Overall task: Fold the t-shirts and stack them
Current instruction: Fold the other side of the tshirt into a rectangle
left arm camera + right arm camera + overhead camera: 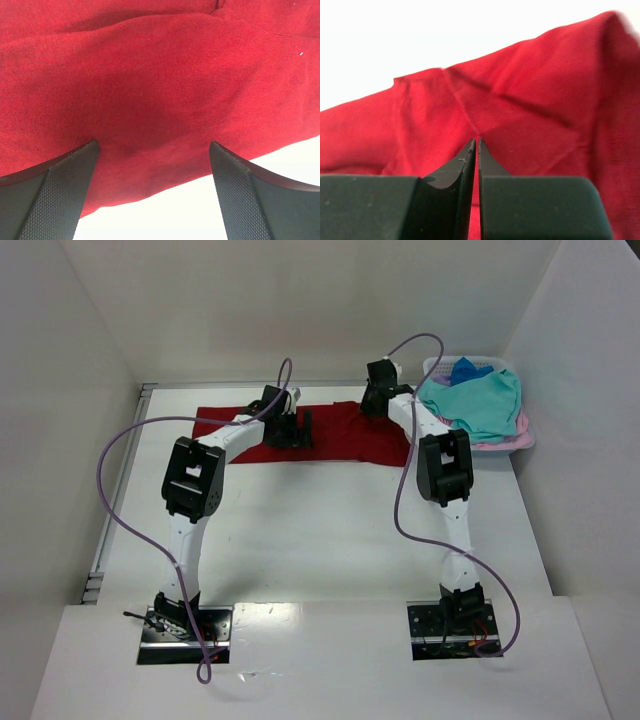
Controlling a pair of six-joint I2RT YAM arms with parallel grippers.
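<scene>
A large dark red t-shirt point(345, 435) lies spread across the far part of the white table point(320, 530). My left gripper point(295, 430) hangs open just over its near hem, fingers wide apart; in the left wrist view the red cloth point(150, 85) fills the frame between the fingers point(70, 190). At the shirt's far right end, my right gripper point(374, 403) has its jaws pressed together with a thin strip of red cloth point(520, 115) between them point(477, 141). Teal point(475, 400), pink point(500, 443) and blue point(465, 368) t-shirts are piled in the basket.
A pale slotted laundry basket point(527, 432) stands at the far right corner against the white wall. White walls close in the table on the left, back and right. Purple cables loop off both arms.
</scene>
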